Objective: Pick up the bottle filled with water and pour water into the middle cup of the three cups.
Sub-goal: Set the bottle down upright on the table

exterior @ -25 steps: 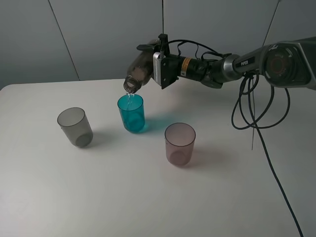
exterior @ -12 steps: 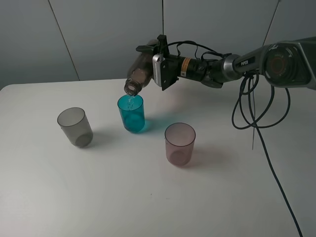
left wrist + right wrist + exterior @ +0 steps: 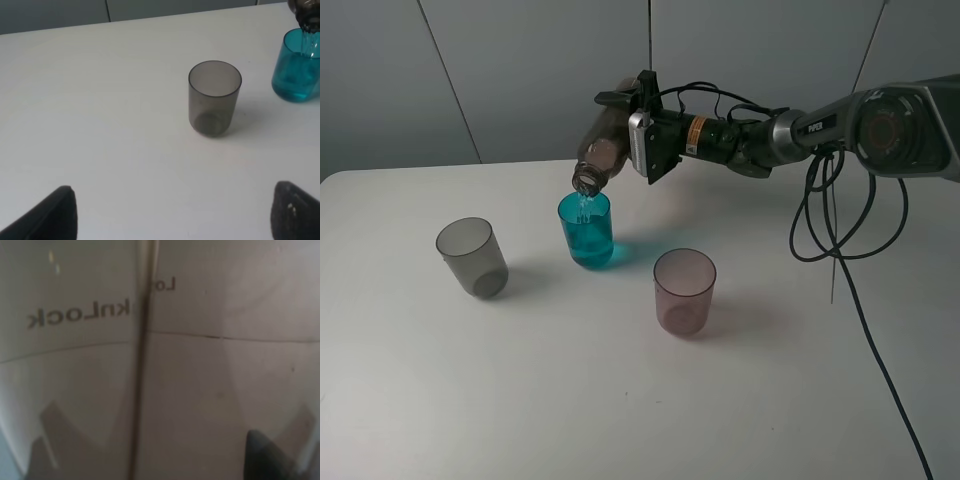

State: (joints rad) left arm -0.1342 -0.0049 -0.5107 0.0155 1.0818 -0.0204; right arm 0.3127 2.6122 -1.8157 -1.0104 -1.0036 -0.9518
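Observation:
The smoky brown-grey bottle (image 3: 602, 152) is tilted mouth-down over the teal middle cup (image 3: 587, 230), and a thin stream of water falls into it. My right gripper (image 3: 626, 125) is shut on the bottle's body, above and behind the cup. In the right wrist view the bottle's wall (image 3: 165, 365) fills the frame. The teal cup (image 3: 298, 67) holds some water. The grey cup (image 3: 472, 257) stands to its left and the pinkish-mauve cup (image 3: 684, 291) to its front right. My left gripper (image 3: 175, 220) is open and empty, well above the table in front of the grey cup (image 3: 214, 97).
The white table (image 3: 620, 400) ends at a grey wall behind the cups. Black cables (image 3: 830, 220) hang from the right arm over the right side of the table.
The bottle and the right gripper have barely moved. Water keeps streaming into the teal cup. The cups have not moved.

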